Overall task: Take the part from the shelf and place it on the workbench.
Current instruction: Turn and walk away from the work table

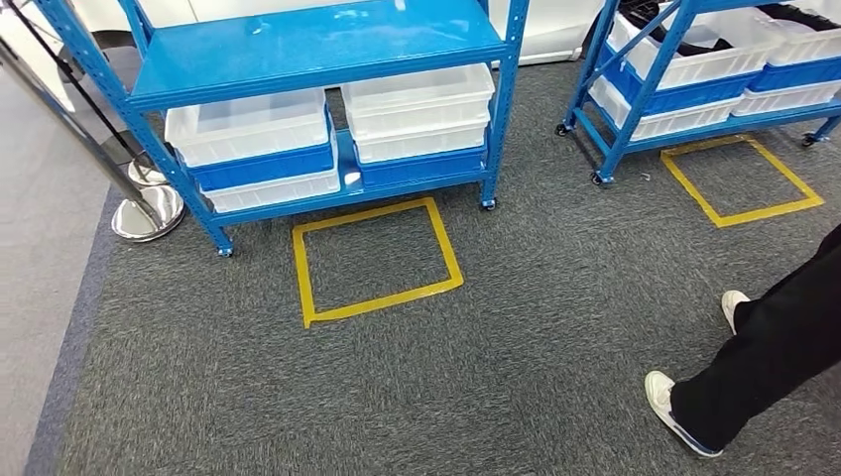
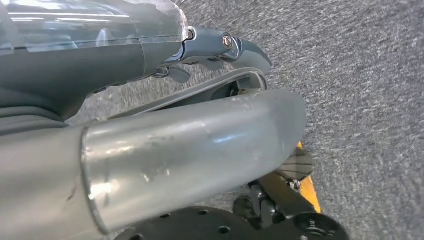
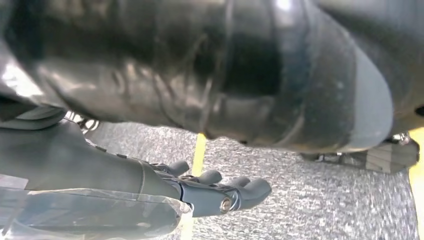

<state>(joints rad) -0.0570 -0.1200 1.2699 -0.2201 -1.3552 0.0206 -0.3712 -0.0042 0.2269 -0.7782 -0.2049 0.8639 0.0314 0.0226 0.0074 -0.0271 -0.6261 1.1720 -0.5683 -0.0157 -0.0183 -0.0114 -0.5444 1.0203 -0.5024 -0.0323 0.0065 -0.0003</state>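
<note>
Task looks barely begun: the robot faces 2 blue shelves (image 1: 327,45) w/ white bins (image 1: 248,124); the part can't be made out, and no workbench is visible. Right hand (image 3: 210,192) hangs w/ fingers apart, holding nothing; left hand (image 2: 210,47) hangs too, its finger state can't be told.

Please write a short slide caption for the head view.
Blue shelf with white bins behind a yellow floor square; a person's leg at right.

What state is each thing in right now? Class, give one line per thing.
Near shelf: standing on carpet, its top board bare.
White bins: stacked on blue ones, open-topped, empty as far as visible.
Far shelf bins: stacked, something dark in the top one.
Left hand: hanging, holding nothing.
Right hand: hanging, fingers apart, holding nothing.
Person: standing on the carpet.
</note>
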